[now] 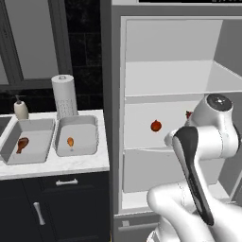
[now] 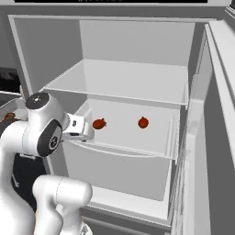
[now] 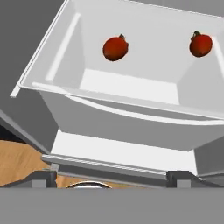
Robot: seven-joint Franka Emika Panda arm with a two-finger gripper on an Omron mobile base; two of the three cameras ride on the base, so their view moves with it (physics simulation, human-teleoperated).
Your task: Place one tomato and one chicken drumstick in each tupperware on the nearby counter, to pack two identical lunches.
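The robot's white arm [image 1: 198,156] rises closest to the cameras, its elbow bulking in front of the open fridge [image 2: 137,92]; in the left base view it hides most of one tomato [image 1: 189,114], of which a red sliver shows at the arm's edge; the gripper [image 3: 113,178] sits low in the hand view, where two dark finger tips stand wide apart with nothing between them. In the right base view the hand reaches toward the fridge drawer [image 2: 124,151] but the fingers themselves are too hidden to make out.

Both tomatoes lie on the clear shelf above that drawer, ahead of and beyond the gripper, well apart from each other; in the hand view the nearer tomato [image 3: 115,48] sits left of centre and the other tomato [image 3: 201,45] near the right wall; neither touches the gripper; the shelf's front lip [image 3: 127,105] stands between the fingers and the fruit.

To the left of the fridge, the worktop [image 1: 71,165] carries two grey tubs side by side; the left tub [image 1: 28,142] holds a brown drumstick [image 1: 21,144]; the right tub [image 1: 78,137] holds a smaller orange-brown drumstick [image 1: 70,141], hard to make out at this size. Behind the tubs stand a paper-towel roll [image 1: 64,94] and a soap bottle [image 1: 21,108]; a sink edge [image 1: 4,124] is cut off at the left border. A strip of wood floor [image 3: 22,162] shows below the fridge.
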